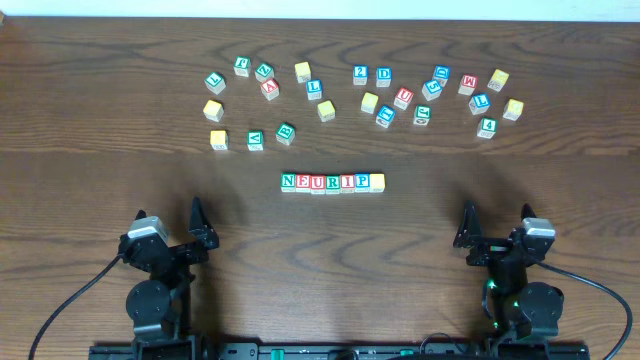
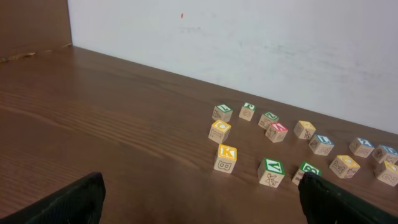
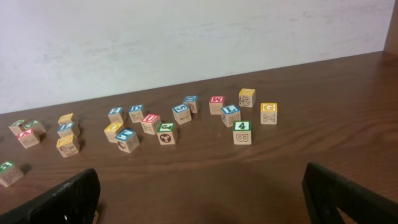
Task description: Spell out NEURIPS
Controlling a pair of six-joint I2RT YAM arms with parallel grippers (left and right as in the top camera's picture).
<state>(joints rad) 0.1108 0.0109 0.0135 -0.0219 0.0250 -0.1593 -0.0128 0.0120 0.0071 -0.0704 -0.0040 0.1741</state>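
- Overhead: the NEURIPS row (image 1: 332, 182) lies at table centre, nearer the arms than the loose cubes (image 1: 370, 95), which sit well apart on the far side
- Overhead: six cubes read N, E, U, R, I, P from left to right. The end cube (image 1: 377, 182) at the right touches the P and shows a plain yellowish face up, so no S can be read there
- Overhead: the left gripper (image 1: 168, 225) and right gripper (image 1: 497, 225) stand at the near edge, fingers spread wide, holding nothing
- Hazard: if the end cube needs turning, a wide approach is likely to catch the touching P and push the row out of line
- Hazard: a red U and other lettered cubes lie among the loose ones, so a wrong pick is possible
- Left wrist: the left gripper (image 2: 199, 202) is spread, with bare table (image 2: 124, 143) between the fingertips. The row is out of frame. A K cube (image 2: 226, 158) lies far and right
- Hazard: the row cannot be checked from this camera
- Right wrist: the right gripper (image 3: 202, 196) is spread and empty. The row is mostly hidden behind the left finger. A 4 cube (image 3: 242, 132) stands nearest among the loose cubes
- Hazard: several letters here are too small to read, so an S cannot be confirmed from this view
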